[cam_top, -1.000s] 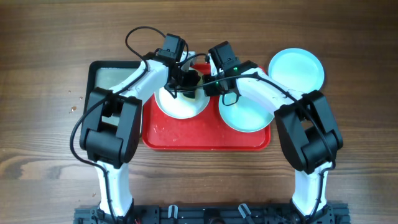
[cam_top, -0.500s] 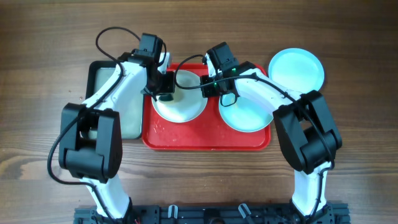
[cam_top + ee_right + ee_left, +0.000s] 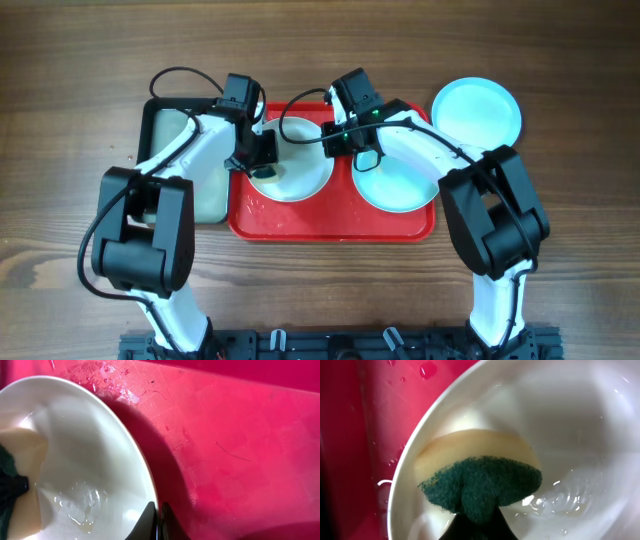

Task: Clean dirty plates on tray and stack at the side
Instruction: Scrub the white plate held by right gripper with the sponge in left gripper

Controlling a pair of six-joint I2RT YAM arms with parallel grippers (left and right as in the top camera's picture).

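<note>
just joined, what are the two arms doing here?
Mid-scrub. The left pincer holds a yellow-and-green sponge down in the wet white plate, which sits on the red tray. The right pincer is pinched on that plate's rim, apparently steadying it. A turquoise plate sits on the tray beside it. The second turquoise plate lies off the tray on the table, to the right.
</note>
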